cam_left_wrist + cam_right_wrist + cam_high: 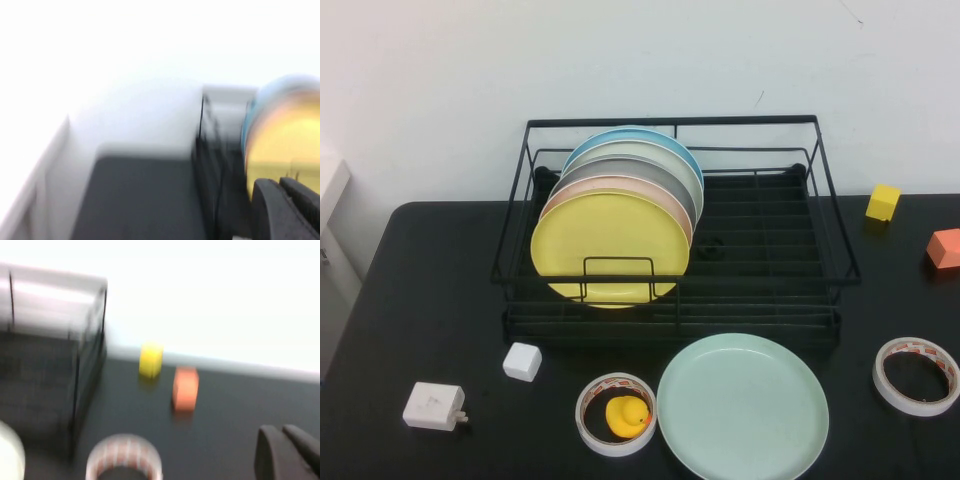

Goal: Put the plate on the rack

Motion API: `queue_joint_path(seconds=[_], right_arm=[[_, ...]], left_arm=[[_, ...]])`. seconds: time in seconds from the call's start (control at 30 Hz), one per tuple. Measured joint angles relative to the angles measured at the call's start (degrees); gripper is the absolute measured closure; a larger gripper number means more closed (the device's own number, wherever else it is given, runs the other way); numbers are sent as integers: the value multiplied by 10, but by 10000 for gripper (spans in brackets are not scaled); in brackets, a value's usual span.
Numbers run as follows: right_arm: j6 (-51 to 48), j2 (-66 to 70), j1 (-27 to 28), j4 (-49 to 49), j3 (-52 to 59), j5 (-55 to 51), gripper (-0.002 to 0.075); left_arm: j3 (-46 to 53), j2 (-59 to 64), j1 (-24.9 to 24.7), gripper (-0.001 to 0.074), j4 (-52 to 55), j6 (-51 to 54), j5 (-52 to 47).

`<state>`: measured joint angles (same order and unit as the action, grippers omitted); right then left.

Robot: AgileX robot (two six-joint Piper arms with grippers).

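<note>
The pale mint-green plate (742, 405) lies flat on the black table in front of the rack, near the front edge. Its edge also shows in the right wrist view (9, 455). The black wire rack (670, 121) stands behind it and holds several upright plates at its left end, a yellow plate (610, 245) foremost. The rack's right half is bare. Neither gripper shows in the high view. My left gripper (278, 183) is shut and empty, off to the rack's left side (207, 150). My right gripper (282, 430) is shut and empty, above the table right of the rack (90, 350).
A tape roll (615, 413) with a yellow duck (627, 414) inside sits left of the plate. Another tape roll (917, 375) lies at the right. A white cube (522, 361) and a white charger (434, 406) lie front left. A yellow block (882, 202) and an orange block (945, 248) sit at the right.
</note>
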<state>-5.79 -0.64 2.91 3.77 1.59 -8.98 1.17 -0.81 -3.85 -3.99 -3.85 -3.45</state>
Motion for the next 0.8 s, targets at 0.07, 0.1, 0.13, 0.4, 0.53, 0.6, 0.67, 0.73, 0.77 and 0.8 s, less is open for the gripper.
queue_joint_path(seconds=[0.07,0.1,0.13,0.4,0.53,0.6,0.67,0.73,0.77,0.8], right_arm=[[0,0,0,0,0,64,728],[0,0,0,1,0,97,728],[0,0,0,3,0,128,728],[1,0,0,4,0,258,728],[10,0,0,4,0,277,728],[22,0,0,4,0,278,728],[26,0,0,4,0,278,728],[29,0,0,4,0,275,728],[31,0,0,4,0,274,728],[36,0,0,4,0,274,728]], left_arm=[[0,0,0,737,0,-4,64],[0,0,0,737,0,-5,91],[0,0,0,737,0,-6,124],[0,0,0,738,-1,-23,345],[0,0,0,737,-7,-88,368],[0,0,0,737,-4,-119,369],[0,0,0,737,14,-180,379],[-2,0,0,737,40,-242,380],[-10,0,0,737,62,-258,359],[-22,0,0,737,82,-268,330]])
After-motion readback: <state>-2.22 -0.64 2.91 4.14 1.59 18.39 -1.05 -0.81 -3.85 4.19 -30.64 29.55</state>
